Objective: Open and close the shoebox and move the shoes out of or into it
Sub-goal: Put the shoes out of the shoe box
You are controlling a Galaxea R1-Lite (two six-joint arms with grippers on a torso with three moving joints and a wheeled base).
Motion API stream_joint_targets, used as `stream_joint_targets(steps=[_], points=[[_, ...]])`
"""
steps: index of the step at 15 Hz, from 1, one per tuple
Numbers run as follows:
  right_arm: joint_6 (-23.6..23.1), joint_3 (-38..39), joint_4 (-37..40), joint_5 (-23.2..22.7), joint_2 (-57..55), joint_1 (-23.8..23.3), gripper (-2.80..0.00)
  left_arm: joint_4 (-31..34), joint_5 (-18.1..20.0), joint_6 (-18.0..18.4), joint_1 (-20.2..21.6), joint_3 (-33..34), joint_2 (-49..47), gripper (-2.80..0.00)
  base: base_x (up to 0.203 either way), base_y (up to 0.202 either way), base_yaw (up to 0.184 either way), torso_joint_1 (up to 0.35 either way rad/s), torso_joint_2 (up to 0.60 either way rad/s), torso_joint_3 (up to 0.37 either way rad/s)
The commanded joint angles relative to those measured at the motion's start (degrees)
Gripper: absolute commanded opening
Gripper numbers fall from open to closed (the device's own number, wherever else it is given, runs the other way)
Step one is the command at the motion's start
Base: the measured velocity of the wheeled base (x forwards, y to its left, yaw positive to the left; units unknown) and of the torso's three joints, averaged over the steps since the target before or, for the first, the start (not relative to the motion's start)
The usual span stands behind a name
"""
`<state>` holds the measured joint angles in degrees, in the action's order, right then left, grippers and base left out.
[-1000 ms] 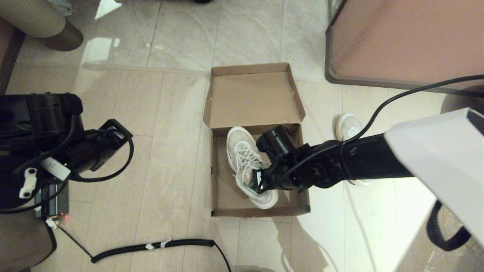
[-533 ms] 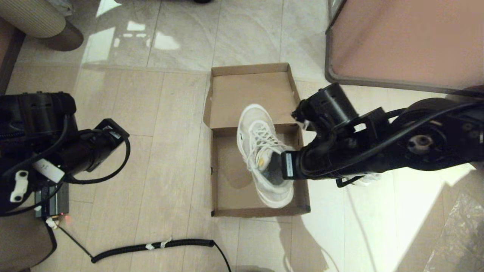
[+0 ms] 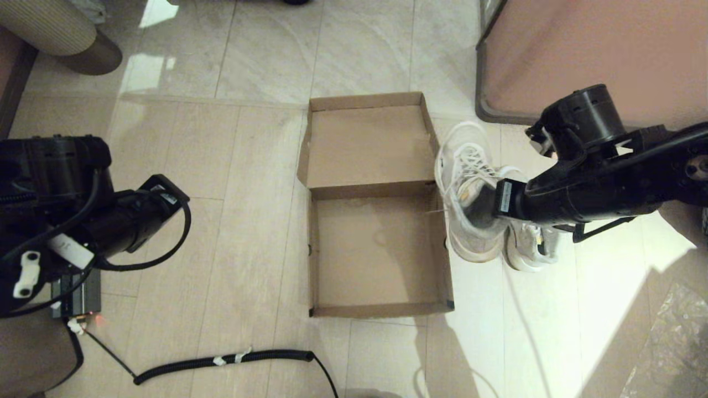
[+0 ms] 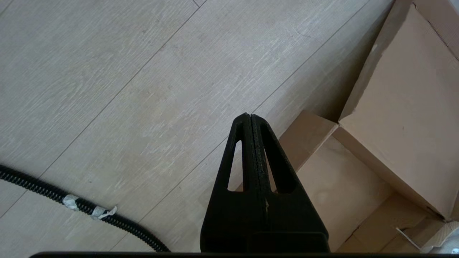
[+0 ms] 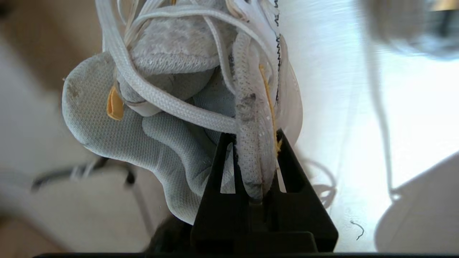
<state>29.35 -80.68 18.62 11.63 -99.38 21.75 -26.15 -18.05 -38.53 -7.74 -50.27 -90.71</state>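
The brown cardboard shoebox lies open on the floor with nothing in its tray, its lid folded back on the far side. My right gripper is shut on the collar of a white mesh sneaker and holds it in the air just right of the box's right wall. In the right wrist view the jaws pinch the sneaker at its greyish padded opening. The second sneaker lies on the floor to the right, partly hidden under my right arm. My left gripper is shut on nothing, parked left of the box.
A large pinkish-brown block with a dark rim stands at the back right. A black coiled cable lies on the floor in front of the box, left of centre. A round beige furniture base sits at the back left.
My right gripper has lifted the sneaker out of the box and carried it right, past the box's right wall. The tray is now bare. The left arm has stayed put.
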Motion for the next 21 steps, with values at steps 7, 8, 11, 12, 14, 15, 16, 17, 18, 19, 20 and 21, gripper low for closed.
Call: stream_joint_targets(steps=[7,8,11,12,14,15,16,17,18,19,20,21], points=[[10.0,-1.6,-15.3,6.6,-15.7,-10.4,-2.8,-0.1,-0.4,-0.3,0.2,3.6,2.0,-2.8,0.0,0.0,0.0,0.0,0.0,0.0],[12.4,-2.7,-15.5,7.6,-17.1,-10.5,-2.8,-0.1,-0.4,-0.2,0.2,3.9,2.2,-2.8,0.0,0.0,0.0,0.0,0.0,0.0],[15.0,-6.8,-15.5,11.6,-21.9,-11.9,-2.8,-0.1,-0.4,-0.2,0.3,5.1,3.0,-2.8,0.0,0.0,0.0,0.0,0.0,0.0],[16.9,-9.1,-15.5,12.3,-23.7,-12.2,-2.8,-0.1,-0.4,-0.2,0.3,5.3,3.2,-2.8,0.0,0.0,0.0,0.0,0.0,0.0],[20.7,-12.1,-15.3,13.4,-27.9,-12.3,-2.8,-0.1,-0.4,-0.2,0.3,5.4,3.3,-2.8,0.0,0.0,0.0,0.0,0.0,0.0],[21.6,-13.5,-15.3,13.7,-30.1,-12.3,-2.8,0.0,-0.4,-0.2,0.3,5.4,3.4,-2.8,0.0,0.0,0.0,0.0,0.0,0.0],[22.3,-15.1,-15.3,14.1,-32.7,-12.2,-2.8,0.8,-0.4,-0.2,0.3,5.4,4.3,-2.8,0.0,0.0,0.0,0.0,0.0,0.0],[22.7,-17.2,-15.2,14.3,-34.7,-12.2,-2.8,2.1,-0.4,-0.2,0.3,5.3,5.2,-2.8,0.0,0.0,0.0,0.0,0.0,0.0],[22.8,-19.0,-15.0,14.4,-36.5,-12.1,-2.8,3.1,-0.4,-0.2,0.3,5.2,5.9,-2.8,0.0,0.0,0.0,0.0,0.0,0.0],[22.9,-20.4,-14.7,14.5,-37.8,-12.0,-2.8,3.2,-0.4,-0.1,0.3,5.2,6.3,-2.8,0.0,0.0,0.0,0.0,0.0,0.0],[22.9,-21.3,-14.3,14.5,-38.5,-11.6,-2.8,3.3,-0.4,0.5,0.3,5.2,6.8,-2.8,0.0,0.0,0.0,0.0,0.0,0.0],[22.9,-21.5,-14.3,14.5,-38.7,-11.3,-2.8,3.3,-0.3,0.7,0.3,5.3,7.0,-2.8,0.0,0.0,0.0,0.0,0.0,0.0]])
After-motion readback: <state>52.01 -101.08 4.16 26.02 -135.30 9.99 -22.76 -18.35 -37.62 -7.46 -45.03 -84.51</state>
